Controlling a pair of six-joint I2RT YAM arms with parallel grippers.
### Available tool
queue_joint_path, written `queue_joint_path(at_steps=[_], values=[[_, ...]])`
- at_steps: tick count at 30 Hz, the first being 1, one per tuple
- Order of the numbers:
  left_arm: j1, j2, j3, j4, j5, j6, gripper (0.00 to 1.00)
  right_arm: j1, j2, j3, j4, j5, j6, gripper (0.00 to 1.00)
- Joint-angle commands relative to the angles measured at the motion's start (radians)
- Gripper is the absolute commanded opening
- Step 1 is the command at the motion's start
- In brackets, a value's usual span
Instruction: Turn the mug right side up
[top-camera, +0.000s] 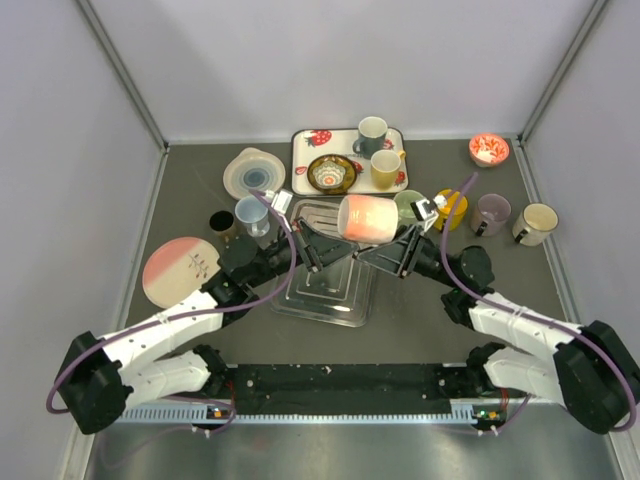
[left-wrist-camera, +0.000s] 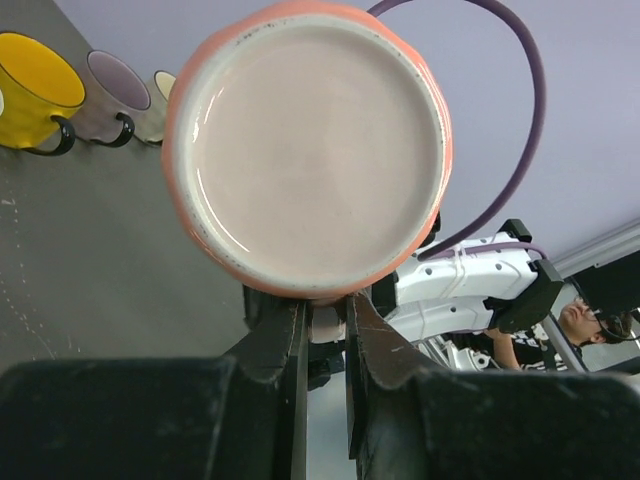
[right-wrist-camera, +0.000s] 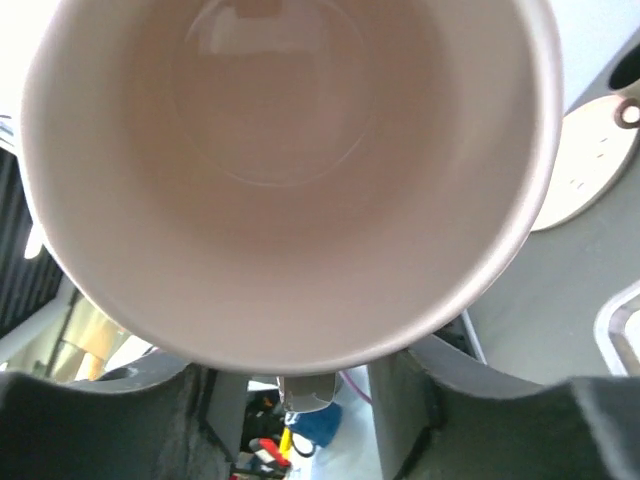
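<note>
A pink-orange mug lies on its side in the air over a clear dish rack, between both arms. Its pale base faces the left wrist camera and its open mouth faces the right wrist camera. My left gripper is shut on the mug's handle, just under the body. In the top view it sits at the mug's left end. My right gripper is at the rim end, its fingers on either side of the handle with gaps showing.
At the back stands a strawberry tray carrying two mugs and a bowl. To the right are yellow, purple and cream mugs and a red bowl. On the left lie a pink plate, a glass and a clear dish.
</note>
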Motion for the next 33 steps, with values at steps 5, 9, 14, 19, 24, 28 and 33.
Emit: queue_joint_path(at_steps=[5,9,14,19,24,28,33], values=[[-0.027,-0.018,-0.017,0.121,0.062,-0.012,0.00,0.006,0.071,0.029,0.376,0.030,0.140,0.23],[-0.029,-0.032,-0.029,0.115,0.059,-0.004,0.00,0.006,0.061,0.032,0.365,0.053,0.145,0.09],[-0.029,-0.074,-0.037,0.054,0.030,0.033,0.00,0.006,-0.007,0.047,0.142,0.047,0.058,0.00],[-0.029,-0.167,-0.031,-0.099,-0.046,0.114,0.44,0.008,-0.177,0.088,-0.215,0.059,-0.137,0.00],[-0.026,-0.279,-0.052,-0.184,-0.195,0.148,0.63,0.008,-0.295,0.162,-0.609,0.077,-0.283,0.00],[-0.024,-0.400,-0.029,-0.354,-0.316,0.203,0.70,0.007,-0.387,0.382,-1.164,0.164,-0.590,0.00],[-0.024,-0.494,-0.045,-0.578,-0.458,0.223,0.76,0.006,-0.299,0.676,-1.861,0.595,-0.866,0.00]])
